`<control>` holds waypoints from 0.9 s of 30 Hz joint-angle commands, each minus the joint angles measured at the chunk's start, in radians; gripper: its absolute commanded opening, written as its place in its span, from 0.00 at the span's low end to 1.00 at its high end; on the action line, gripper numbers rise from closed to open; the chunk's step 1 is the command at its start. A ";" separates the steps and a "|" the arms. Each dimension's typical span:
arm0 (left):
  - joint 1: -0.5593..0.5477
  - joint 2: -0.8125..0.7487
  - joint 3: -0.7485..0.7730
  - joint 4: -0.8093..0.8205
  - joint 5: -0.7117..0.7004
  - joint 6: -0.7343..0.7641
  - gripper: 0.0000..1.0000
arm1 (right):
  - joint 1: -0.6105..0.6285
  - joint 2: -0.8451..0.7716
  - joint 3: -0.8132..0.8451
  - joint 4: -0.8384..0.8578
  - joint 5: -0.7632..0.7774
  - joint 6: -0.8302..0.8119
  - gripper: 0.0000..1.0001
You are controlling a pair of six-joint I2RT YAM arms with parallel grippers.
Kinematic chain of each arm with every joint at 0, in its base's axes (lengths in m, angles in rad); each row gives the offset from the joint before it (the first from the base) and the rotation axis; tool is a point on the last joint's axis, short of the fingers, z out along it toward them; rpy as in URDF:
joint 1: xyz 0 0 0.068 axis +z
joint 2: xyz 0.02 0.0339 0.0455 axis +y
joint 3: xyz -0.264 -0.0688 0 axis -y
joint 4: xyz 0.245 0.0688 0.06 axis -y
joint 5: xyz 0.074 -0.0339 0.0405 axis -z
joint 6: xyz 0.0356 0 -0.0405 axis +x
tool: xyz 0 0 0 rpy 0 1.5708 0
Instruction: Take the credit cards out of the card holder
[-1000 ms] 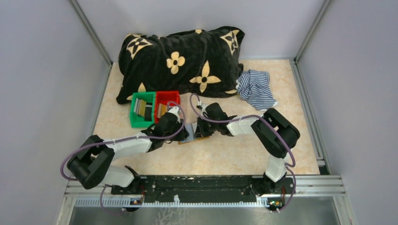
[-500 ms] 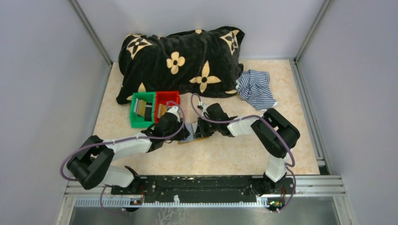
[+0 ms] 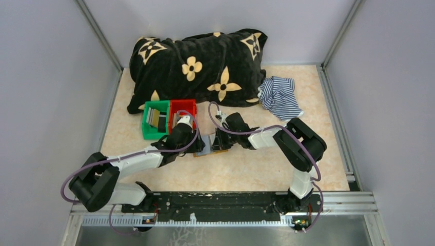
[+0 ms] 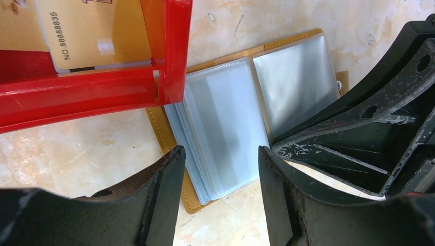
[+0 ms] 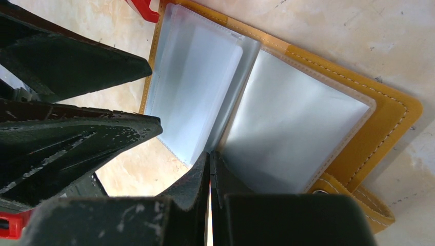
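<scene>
Right gripper [image 5: 209,158] pressed together on holder [image 5: 395,110] fold: lower your spread left gripper [image 4: 221,154] squarely, slowly over a sleeve [image 4: 225,115]

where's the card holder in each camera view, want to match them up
Top external: the card holder lies open near the centre of the frame, just below and right of the red bin.
Left wrist: centre to upper right, clear pockets facing up, with one corner under the red bin's wall.
Right wrist: fills the centre and right.
Shared landmark: the red bin. In the right wrist view it is only a red sliver at the top edge.
</scene>
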 commanded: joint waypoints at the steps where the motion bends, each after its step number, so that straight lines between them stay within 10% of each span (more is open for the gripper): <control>1: 0.004 0.029 -0.004 0.053 0.039 -0.003 0.61 | -0.006 0.025 -0.015 -0.015 0.021 -0.010 0.00; 27: 0.004 -0.023 0.024 0.027 0.076 -0.001 0.59 | -0.007 0.051 -0.022 0.011 0.011 0.002 0.00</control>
